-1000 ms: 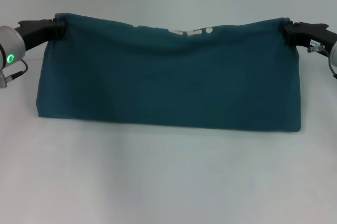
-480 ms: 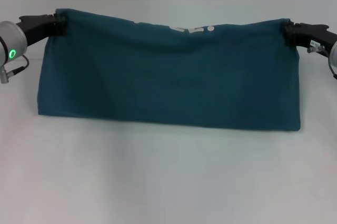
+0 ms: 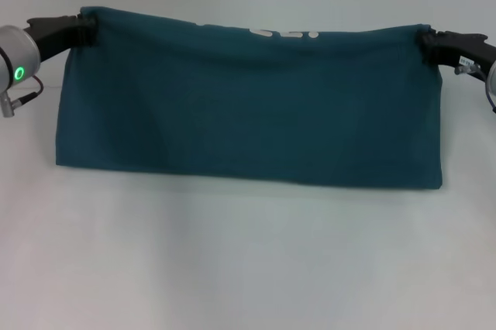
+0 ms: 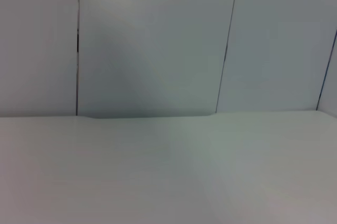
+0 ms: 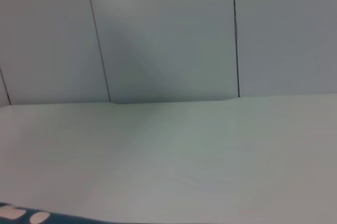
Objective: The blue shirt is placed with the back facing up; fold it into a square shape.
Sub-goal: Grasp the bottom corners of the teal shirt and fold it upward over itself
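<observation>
Since a second ago both arms have carried the shirt's (image 3: 248, 113) top edge farther away, tauter: left gripper (image 3: 87, 26) and right gripper (image 3: 425, 40) pinch its corners, its long axis spanning between them.

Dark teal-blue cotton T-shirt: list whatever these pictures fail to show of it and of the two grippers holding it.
- Dark teal-blue cotton T-shirt, head view: white lettering mostly hidden behind its raised top edge.
- Left gripper and right gripper, head view: fingertips buried in bunched corners.
- Left wrist view: no shirt or fingers, only white table and grey wall panels.
- Right wrist view: shirt cut off by the picture edge.
</observation>
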`<state>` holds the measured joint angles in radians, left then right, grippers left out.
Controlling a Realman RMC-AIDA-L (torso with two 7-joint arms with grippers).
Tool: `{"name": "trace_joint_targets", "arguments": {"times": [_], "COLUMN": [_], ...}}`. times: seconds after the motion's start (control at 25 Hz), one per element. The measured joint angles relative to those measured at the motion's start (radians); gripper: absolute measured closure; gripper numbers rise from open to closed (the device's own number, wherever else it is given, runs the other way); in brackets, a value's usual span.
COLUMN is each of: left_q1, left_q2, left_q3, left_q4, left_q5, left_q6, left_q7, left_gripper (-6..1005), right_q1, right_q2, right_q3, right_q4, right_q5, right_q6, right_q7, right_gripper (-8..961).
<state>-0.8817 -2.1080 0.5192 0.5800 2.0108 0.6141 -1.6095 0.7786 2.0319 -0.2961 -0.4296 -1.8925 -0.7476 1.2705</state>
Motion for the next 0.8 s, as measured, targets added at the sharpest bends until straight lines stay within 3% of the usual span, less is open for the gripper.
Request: {"name": "trace_joint_targets", "arguments": {"times": [0.28,0.8], "left_q1": [-0.011,-0.014], "left_q2": [0.006,0.004], "left_q3": [0.002,0.008], "left_q4": [-0.001,-0.009], "left_q5": [-0.002,-0.002], "left_q6": [0.002,-0.010], "left_q7": [-0.001,0.009], "left_gripper": [947,873], "right_q1": [0.003,0.003], "right_q2": [-0.011,-0.001], "right_q3": [-0.002,-0.005], "right_q4": [0.003,0.005], "right_q5": [0.003,0.005], "right_q6": [-0.007,0.003], "right_q7": [0.006,0.000], "right_gripper": [915,887]}}
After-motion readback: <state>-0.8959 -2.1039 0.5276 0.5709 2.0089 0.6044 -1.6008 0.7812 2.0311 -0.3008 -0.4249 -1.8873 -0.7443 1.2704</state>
